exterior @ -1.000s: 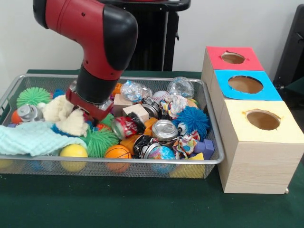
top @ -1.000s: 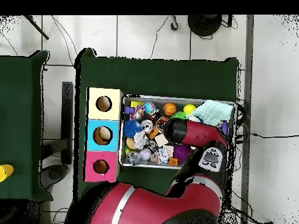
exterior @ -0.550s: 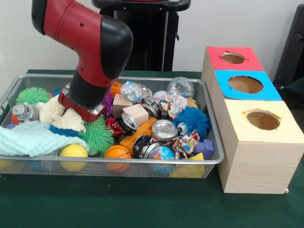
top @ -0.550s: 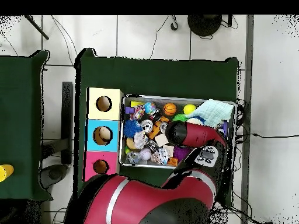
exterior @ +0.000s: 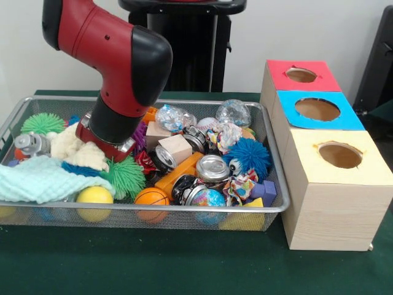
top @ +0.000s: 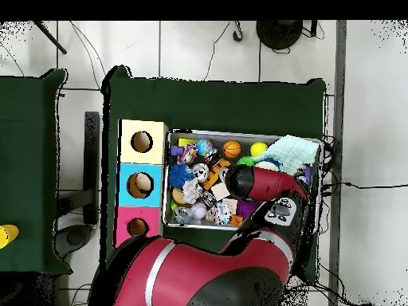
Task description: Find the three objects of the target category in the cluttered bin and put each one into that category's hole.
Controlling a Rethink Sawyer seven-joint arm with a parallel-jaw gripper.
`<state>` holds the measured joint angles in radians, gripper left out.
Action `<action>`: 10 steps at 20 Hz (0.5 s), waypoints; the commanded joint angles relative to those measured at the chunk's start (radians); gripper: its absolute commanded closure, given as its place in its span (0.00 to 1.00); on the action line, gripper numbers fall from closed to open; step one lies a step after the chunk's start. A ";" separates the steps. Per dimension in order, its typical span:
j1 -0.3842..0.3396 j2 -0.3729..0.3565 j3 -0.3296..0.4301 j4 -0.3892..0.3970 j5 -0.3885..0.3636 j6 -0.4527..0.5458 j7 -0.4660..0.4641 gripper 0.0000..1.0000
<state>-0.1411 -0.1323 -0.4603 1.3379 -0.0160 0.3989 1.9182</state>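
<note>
The arm [exterior: 116,67] reaches down into the left half of the bin [exterior: 270,184], so the step in hand looks like the search or a first pick; which category is wanted cannot be told. The gripper [exterior: 105,140] is buried among the clutter, between a cream plush [exterior: 77,150] and a green spiky ball [exterior: 123,175], and its wrist hides it in both views, so how far it is open, or whether it holds anything, cannot be told. Near it lie a purple spiky ball [exterior: 140,135], a wood block [exterior: 177,146], cans [exterior: 212,167] mid-bin, a mint cloth [exterior: 40,179] at the left front, and a yellow ball [exterior: 94,196] and a small basketball [exterior: 151,197] against the front rim. The next move calls for a clean lift out of the pile and a carry across to the box [exterior: 334,203] just right of the bin, with its red [exterior: 301,75], blue [exterior: 317,109] and yellow [exterior: 340,155] holes, all unblocked. Everything stands on a table [exterior: 184,264] in dark green cloth; the overhead view shows a tiled floor [top: 199,48] with cables around it.
</note>
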 commanded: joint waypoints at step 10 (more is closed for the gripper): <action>-0.076 -0.090 0.178 0.076 -0.035 -0.230 0.103 1.00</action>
<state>-0.1531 -0.1634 -0.4404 1.3750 -0.0162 0.3871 1.9182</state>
